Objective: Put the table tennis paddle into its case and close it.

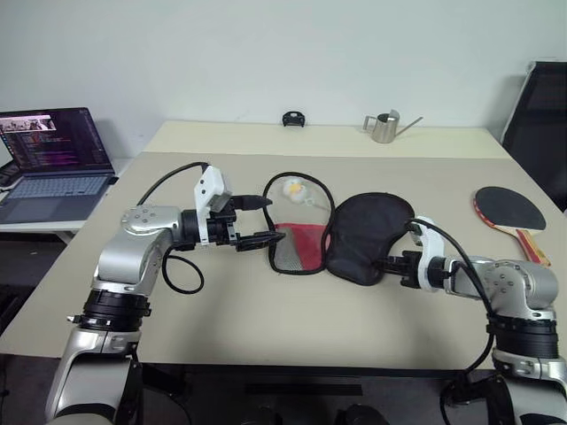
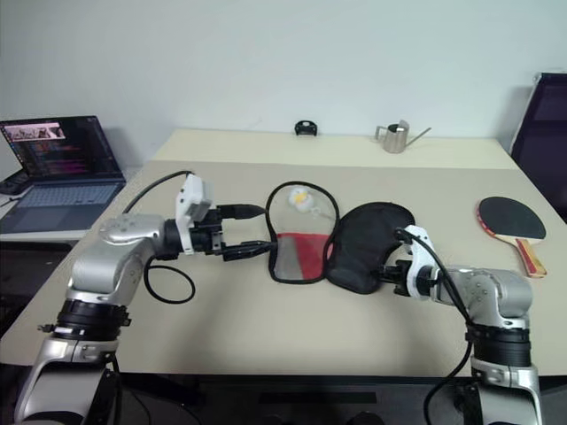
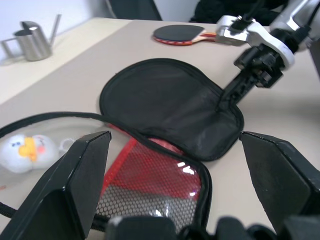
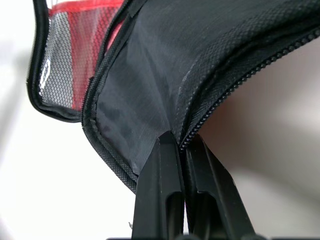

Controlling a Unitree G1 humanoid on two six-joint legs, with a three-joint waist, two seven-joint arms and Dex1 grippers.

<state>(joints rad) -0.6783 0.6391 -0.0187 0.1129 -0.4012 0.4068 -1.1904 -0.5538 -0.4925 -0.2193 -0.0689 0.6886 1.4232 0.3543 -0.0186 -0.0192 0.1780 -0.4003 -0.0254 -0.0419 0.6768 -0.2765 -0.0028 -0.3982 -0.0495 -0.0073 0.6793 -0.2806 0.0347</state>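
The case (image 1: 368,235) lies unzipped and spread open in the middle of the table. Its black flap is on the right. Its red mesh half (image 1: 297,246), with a white-yellow ball charm (image 1: 293,188), is on the left. My right gripper (image 1: 391,263) is shut on the black flap's near zip edge, seen close in the right wrist view (image 4: 180,142). At the left rim of the mesh half, my left gripper (image 1: 268,220) stands open and holds nothing. The table tennis paddle (image 1: 509,211) rests black face up at the table's far right, handle toward the near edge.
An open laptop (image 1: 53,159) sits on a low table to the left. A metal watering can (image 1: 385,127) and a small black object (image 1: 293,119) stand at the back. A black chair (image 1: 540,124) is beyond the right corner.
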